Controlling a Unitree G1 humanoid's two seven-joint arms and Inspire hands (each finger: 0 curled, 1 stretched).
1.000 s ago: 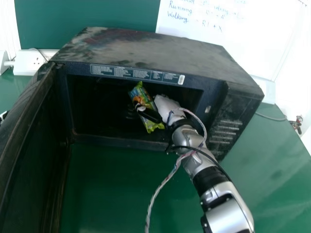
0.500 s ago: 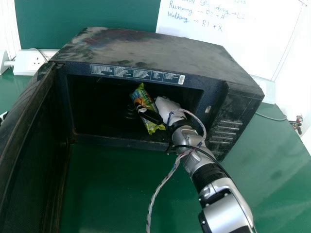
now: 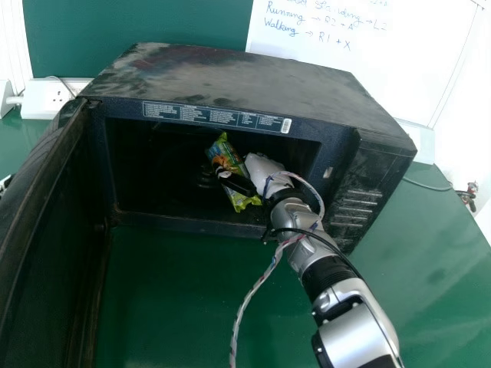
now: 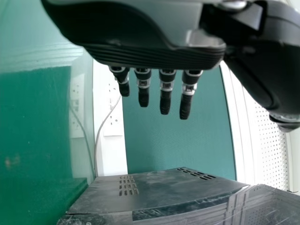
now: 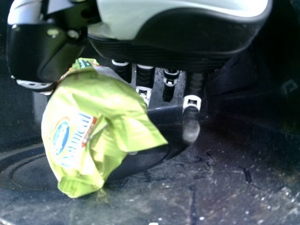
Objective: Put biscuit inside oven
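Inside the oven [image 3: 165, 222], my right hand [image 3: 265, 167] holds the green and yellow biscuit packet [image 3: 224, 153] on its left side, toward the right half of the cavity. A dark part of the hand crosses the packet's middle. In the right wrist view the biscuit packet [image 5: 93, 126] sits tilted between thumb and fingers of the right hand [image 5: 159, 51], hiding part of the fingers. The left hand [image 4: 150, 51] is open with straight fingers, above the oven's top [image 4: 154, 187] in the left wrist view.
The oven door [image 3: 46, 222] stands wide open on the left, over the green table [image 3: 176, 299]. Loose cables [image 3: 257, 295] run along the right arm. Behind the oven are a whiteboard [image 3: 368, 69] and a socket box [image 3: 54, 98].
Since a second ago the packet has shifted very slightly to the right and down in the head view. The right hand has hardly moved and stays inside the oven.
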